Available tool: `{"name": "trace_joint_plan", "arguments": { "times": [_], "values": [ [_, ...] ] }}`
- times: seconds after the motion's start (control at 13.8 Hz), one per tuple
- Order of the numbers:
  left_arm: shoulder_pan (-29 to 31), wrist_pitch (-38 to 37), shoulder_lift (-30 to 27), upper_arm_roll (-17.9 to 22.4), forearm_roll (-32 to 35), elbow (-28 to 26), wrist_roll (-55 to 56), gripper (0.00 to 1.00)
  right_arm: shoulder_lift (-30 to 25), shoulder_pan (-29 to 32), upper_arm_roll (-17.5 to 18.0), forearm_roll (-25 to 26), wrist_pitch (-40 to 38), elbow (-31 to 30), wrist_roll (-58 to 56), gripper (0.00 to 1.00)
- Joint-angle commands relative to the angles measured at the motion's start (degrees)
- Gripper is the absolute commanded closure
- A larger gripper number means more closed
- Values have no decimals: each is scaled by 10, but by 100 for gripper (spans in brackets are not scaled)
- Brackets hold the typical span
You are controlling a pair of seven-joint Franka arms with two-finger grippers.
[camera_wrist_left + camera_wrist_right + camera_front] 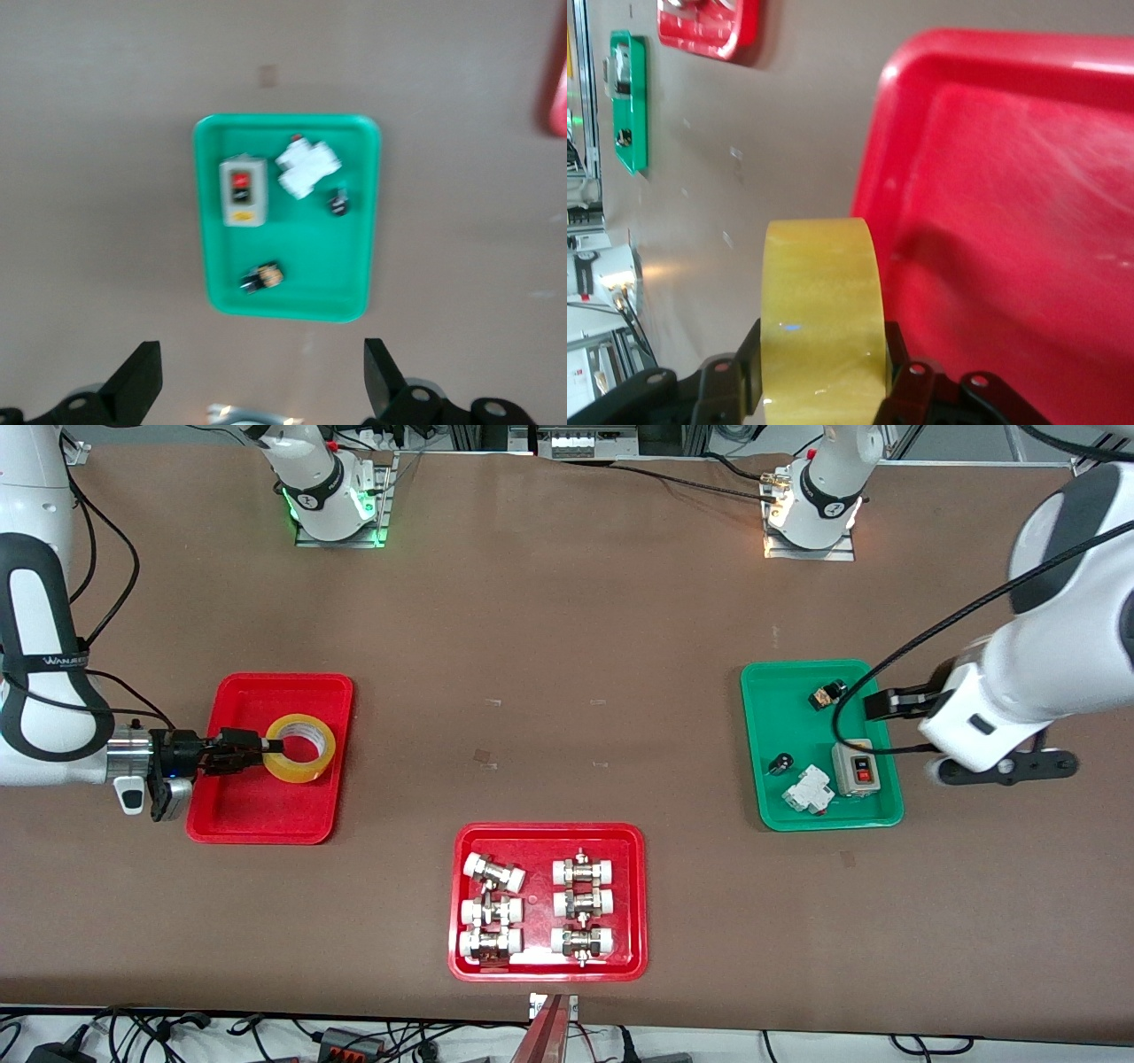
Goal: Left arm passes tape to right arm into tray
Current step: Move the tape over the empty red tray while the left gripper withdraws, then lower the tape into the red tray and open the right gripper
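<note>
- Nearest the front cam I see a red tray of white-capped fittings (548,902), mid-table.
- Farther up, toward the right arm's end: plain red tray (232,811). Right gripper (262,749) sits over it, fingers clamped on the rim of the tape (302,748).
- Tape roll held over the tray w/ its hole facing up; I can't tell whether it touches the tray floor. In the right wrist view the yellow band (824,319) sits between the black fingers (731,376).
- Toward the left arm's end: green tray (764,744) w/ a grey switch box (856,769) and small electrical parts.
- Left gripper (261,385) is up over the table beside the green tray, fingers spread wide, holding nothing. Arm is moving.
</note>
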State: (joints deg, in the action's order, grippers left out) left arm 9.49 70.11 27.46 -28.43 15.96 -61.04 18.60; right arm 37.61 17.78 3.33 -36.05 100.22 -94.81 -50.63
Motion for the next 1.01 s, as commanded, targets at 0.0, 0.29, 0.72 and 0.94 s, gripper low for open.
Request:
{"name": "trace_joint_plan", "arguments": {
  "times": [0.0,0.29,0.72,0.94],
  "values": [
    [17,-10,-30,-1,9,-32,-21,0,16,22,11,32,-6,2,-41,90],
    [82,94,-101,-15,-41,-153,-22,0,9,12,12,110,23,9,-46,0],
    [85,137,-123,-15,-44,-191,-23,0,-51,-35,10,243,69,10,-16,0],
    [100,144,-125,-15,-50,-190,-49,0,-60,-39,12,278,71,9,9,0]
  ]
}}
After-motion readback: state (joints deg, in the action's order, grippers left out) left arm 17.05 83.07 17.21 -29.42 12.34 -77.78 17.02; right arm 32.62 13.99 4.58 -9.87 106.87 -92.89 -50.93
